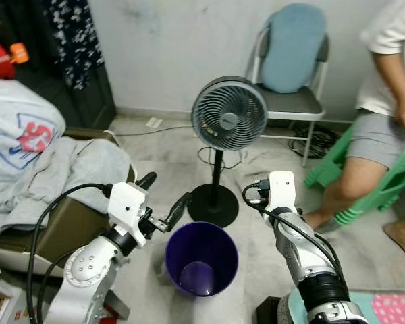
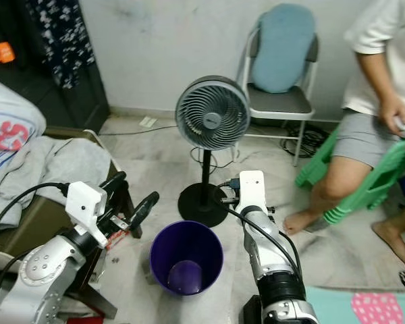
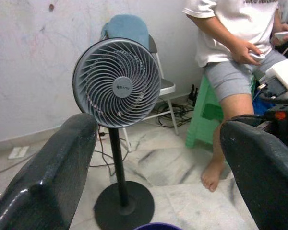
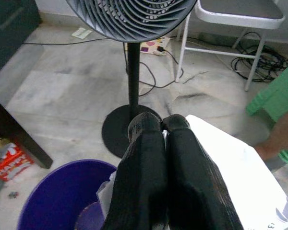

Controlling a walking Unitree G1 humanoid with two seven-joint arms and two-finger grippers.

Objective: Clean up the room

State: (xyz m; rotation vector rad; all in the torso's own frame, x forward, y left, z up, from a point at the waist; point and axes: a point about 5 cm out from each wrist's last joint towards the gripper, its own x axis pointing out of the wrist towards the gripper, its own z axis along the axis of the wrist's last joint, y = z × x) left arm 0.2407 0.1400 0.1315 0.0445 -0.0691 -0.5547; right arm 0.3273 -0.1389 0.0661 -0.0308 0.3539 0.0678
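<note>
1. My left arm is reaching forward and inward from my lower left, elbow bent, wrist tilted up. My left gripper point(image 1: 163, 200) is hovering high above and to the left of the purple bin point(image 1: 201, 258), fingers spread wide apart and holding nothing.
2. In the left wrist view the two black fingers point(image 3: 48, 179) are standing well apart, framing the pedestal fan point(image 3: 117, 82) between them.
3. To my left, a heap of grey clothes point(image 1: 50, 172) is lying on a low dark table point(image 1: 67, 226); a small red carton point(image 4: 8, 158) is lying on the floor by the table leg.
4. The purple bin is standing upright on the marble floor point(image 1: 152, 158) between my two arms, just in front of the fan's round black base.
5. My right arm is rising from the lower right, forearm pointing forward and slightly inward, wrist well above and to the right of the bin.
6. My right gripper point(image 4: 158, 125) is showing its fingers pressed together, pinching a white plastic bag point(image 4: 240, 182) that is hanging well above and to the right of the bin.
7. Behind the fan, a folding chair point(image 1: 290, 81) with a blue cushion is standing against the wall.
8. At far right, a person point(image 1: 385, 115) in grey shorts is sitting on a green stool point(image 1: 385, 185), bare feet on the floor.
</note>
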